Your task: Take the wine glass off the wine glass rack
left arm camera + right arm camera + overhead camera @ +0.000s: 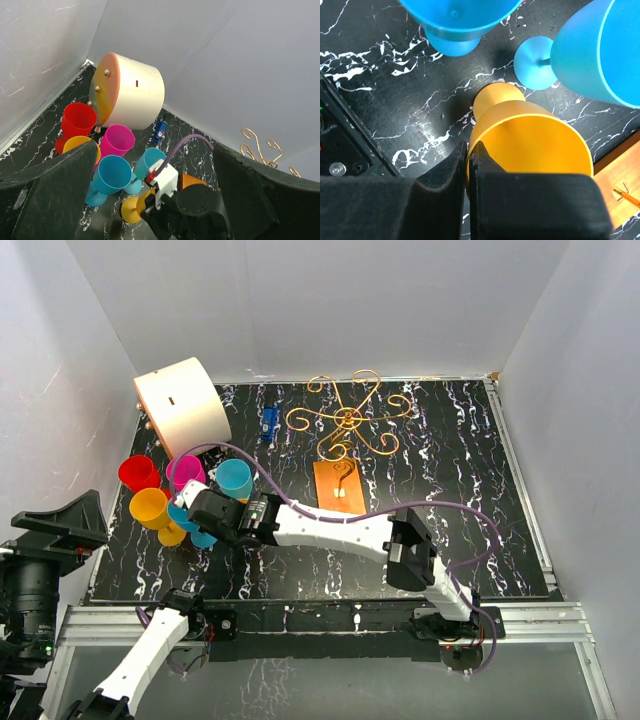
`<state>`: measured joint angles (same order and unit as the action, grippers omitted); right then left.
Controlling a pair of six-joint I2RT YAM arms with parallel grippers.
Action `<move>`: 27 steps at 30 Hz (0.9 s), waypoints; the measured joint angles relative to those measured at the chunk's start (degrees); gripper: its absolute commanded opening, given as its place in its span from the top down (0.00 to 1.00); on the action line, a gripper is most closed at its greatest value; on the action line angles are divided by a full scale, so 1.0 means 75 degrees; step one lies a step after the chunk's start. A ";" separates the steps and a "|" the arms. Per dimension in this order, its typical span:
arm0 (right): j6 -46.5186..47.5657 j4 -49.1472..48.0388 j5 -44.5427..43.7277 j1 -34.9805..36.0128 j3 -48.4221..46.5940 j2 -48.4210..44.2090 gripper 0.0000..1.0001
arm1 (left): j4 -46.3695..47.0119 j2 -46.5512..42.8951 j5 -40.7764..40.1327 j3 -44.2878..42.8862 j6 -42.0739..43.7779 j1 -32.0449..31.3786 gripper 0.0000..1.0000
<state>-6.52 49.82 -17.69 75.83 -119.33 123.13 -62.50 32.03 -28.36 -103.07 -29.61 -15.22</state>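
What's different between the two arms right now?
The right arm reaches left across the table to the glasses; the left arm lies back beyond the near edge. The right gripper is shut on the rim of an orange glass; the left gripper is open and empty. Both arms are white and black.

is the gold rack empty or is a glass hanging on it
Empty. In the top view every curled arm of the wine glass rack is bare; the coloured glasses are left of it.
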 measured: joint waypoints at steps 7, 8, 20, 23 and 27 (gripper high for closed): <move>0.0020 -0.0044 0.0356 -0.0335 -0.0487 0.0248 0.92 | -0.0017 -0.0102 0.0003 0.0160 -0.0029 0.0000 0.01; 0.0020 -0.0047 0.0382 -0.0350 -0.0545 0.0283 0.89 | -0.0017 -0.0102 0.0006 0.0181 -0.0032 0.0000 0.01; -0.0032 0.0277 0.0530 -0.0332 -0.1005 0.0393 0.38 | 0.0050 -0.0099 0.0117 0.0431 -0.0157 0.0000 0.01; -0.0029 0.0364 0.0504 -0.0356 -0.1186 0.0210 0.29 | 0.0090 -0.0096 0.0207 0.0481 -0.0204 0.0000 0.01; 0.0061 0.0347 0.0312 -0.0475 -0.1186 -0.0536 0.19 | 0.0137 -0.0076 0.0364 0.0595 -0.0286 0.0000 0.01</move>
<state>-6.07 52.42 -15.35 72.27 -128.22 119.11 -61.47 31.46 -25.63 -98.61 -31.75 -15.22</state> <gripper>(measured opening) 0.747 0.986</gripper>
